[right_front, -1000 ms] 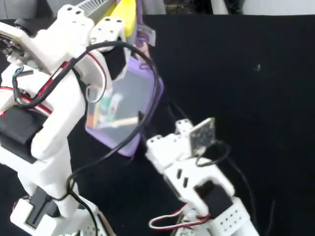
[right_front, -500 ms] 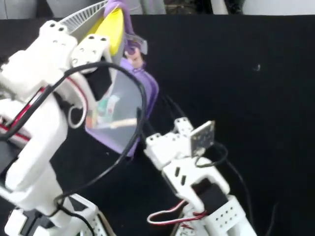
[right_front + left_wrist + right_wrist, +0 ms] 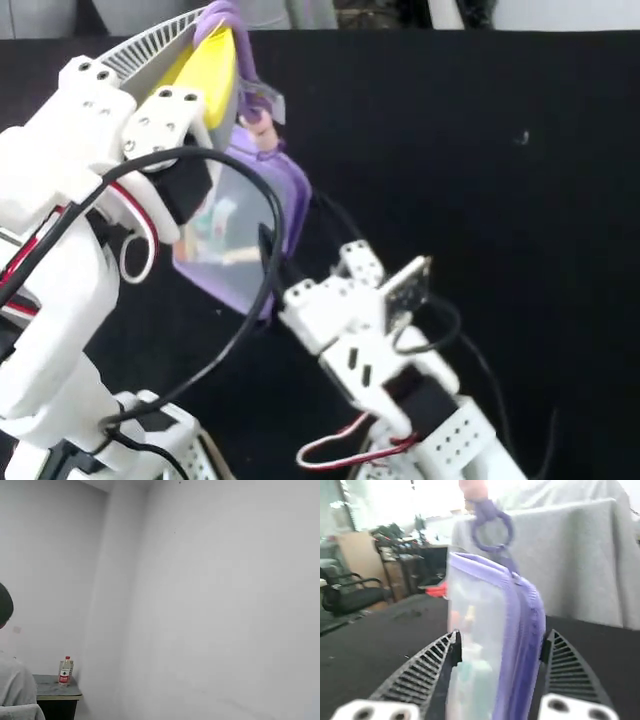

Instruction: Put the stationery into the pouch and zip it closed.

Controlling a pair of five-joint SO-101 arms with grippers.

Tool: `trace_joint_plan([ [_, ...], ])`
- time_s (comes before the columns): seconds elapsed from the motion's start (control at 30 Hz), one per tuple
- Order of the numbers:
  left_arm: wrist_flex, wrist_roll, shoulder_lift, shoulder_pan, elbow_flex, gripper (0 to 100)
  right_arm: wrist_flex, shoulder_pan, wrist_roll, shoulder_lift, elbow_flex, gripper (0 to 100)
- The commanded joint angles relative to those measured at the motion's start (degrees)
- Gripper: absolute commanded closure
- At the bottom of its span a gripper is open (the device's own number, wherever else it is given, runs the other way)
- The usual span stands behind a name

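Pouch [image 3: 243,210] holds stationery [image 3: 218,222], clamped in right pincer [image 3: 503,637].

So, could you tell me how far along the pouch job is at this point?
Done: the stationery sits inside the pouch, visible through its clear side. In hand: the right gripper clamps the pouch, and the left gripper is at its top end, near the zip pull. Left: finishing the zip; how far it is closed cannot be told.

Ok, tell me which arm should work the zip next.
Left. Its gripper sits at the top end of the pouch, by the purple pull ring. The right gripper is clamped around the pouch's lower end, so it likely serves better as the anchor.
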Motion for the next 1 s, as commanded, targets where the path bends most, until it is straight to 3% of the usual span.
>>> trace_joint_plan([
  [0.0,1.8,0.7,-0.8,-0.2,-2.5,97,-2.5,-1.4,-0.3,0.3,-0.1,73.7],
  [0.27,4.4,0.7,-0.9,-0.2,-2.6,97,-2.4,1.0,-0.3,7.1,-3.5,73.7],
  [0.63,4.4,0.7,-1.2,-0.2,-2.6,97,-2.5,1.5,-0.6,51.4,-31.5,73.7],
  [0.8,4.5,0.7,-5.5,-0.2,-2.0,97,-2.3,1.7,-0.4,61.8,-37.6,74.2],
  [0.87,4.5,0.7,-7.2,-0.3,-2.0,97,-2.4,2.7,-0.3,62.4,-37.2,79.2],
  [0.97,5.0,0.7,-8.7,-0.7,-1.7,97,-2.4,4.7,-0.3,61.9,-36.0,96.3],
])
